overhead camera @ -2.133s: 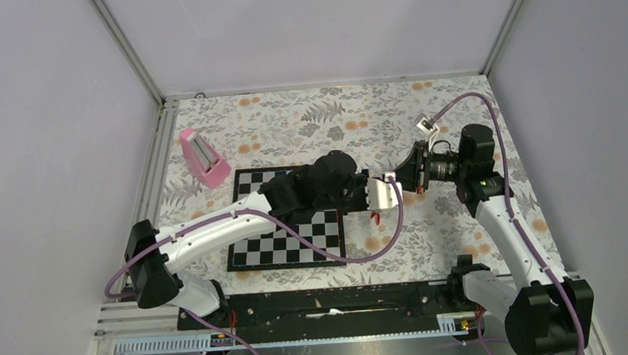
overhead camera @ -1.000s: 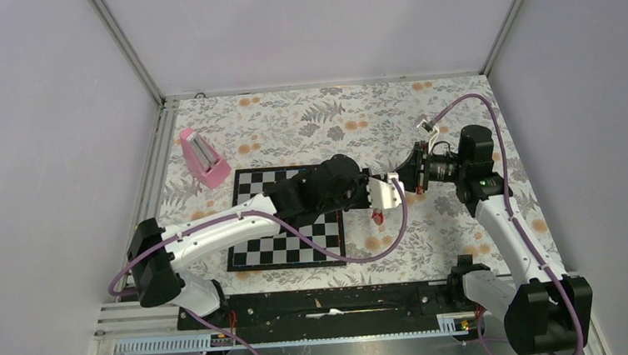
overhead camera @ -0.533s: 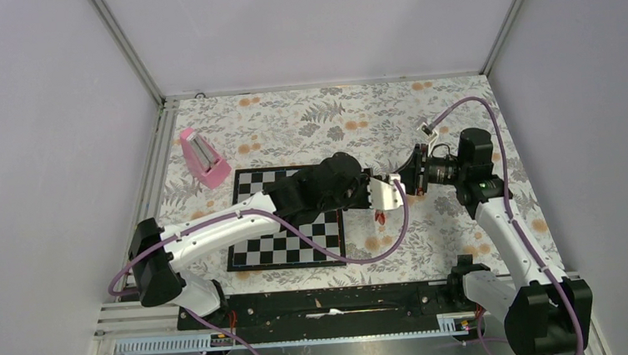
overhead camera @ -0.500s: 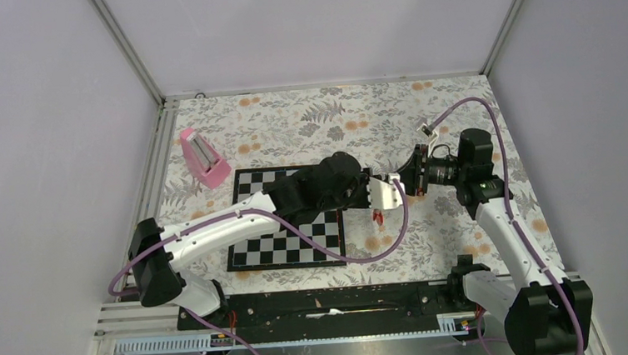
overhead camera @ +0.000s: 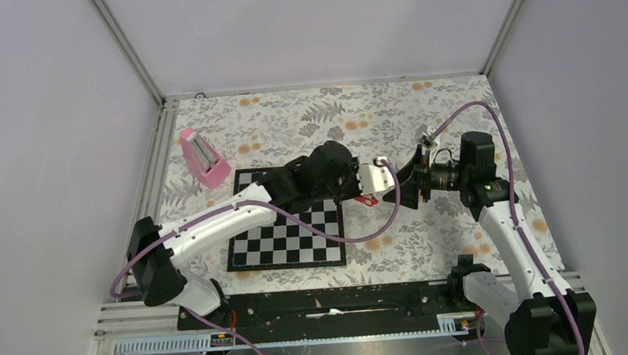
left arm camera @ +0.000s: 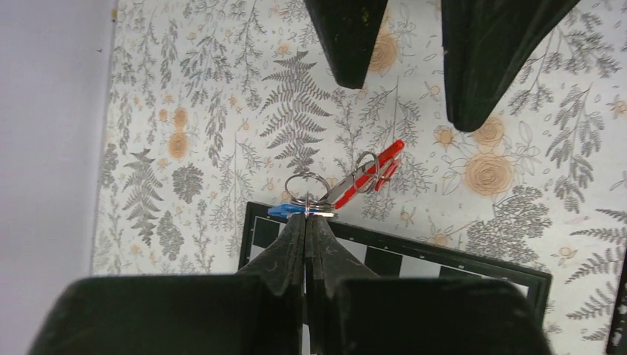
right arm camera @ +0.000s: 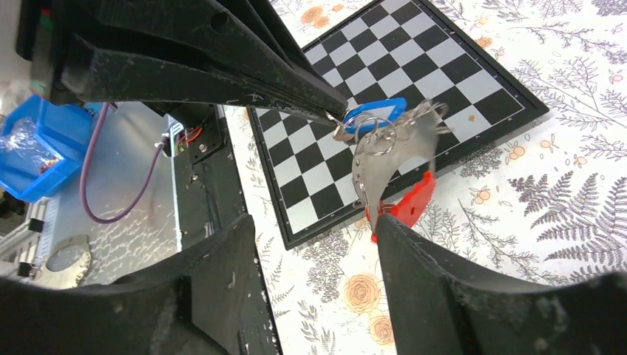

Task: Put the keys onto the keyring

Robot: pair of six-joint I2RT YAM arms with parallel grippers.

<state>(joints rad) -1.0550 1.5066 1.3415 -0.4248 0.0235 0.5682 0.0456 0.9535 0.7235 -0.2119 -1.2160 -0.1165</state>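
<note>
Floral-covered table (overhead camera: 456, 109) bearing a chessboard (overhead camera: 286, 246). Item: left end effector (left arm camera: 306, 216), fingers pressed together and clamped on the thin ring of the keyring (left arm camera: 307, 187), held over the board's edge. At the ring, beside the fingertips, a blue-tagged key (left arm camera: 284, 211); the red-ended fob (left arm camera: 367, 171) trails away from it. Item: right end effector (right arm camera: 312, 225), fingers apart, empty, near the fob but clear of it.

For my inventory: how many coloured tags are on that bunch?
2: blue tag beside the shut left gripper; red tag farther out, toward the right gripper. Others may be hidden.
</note>
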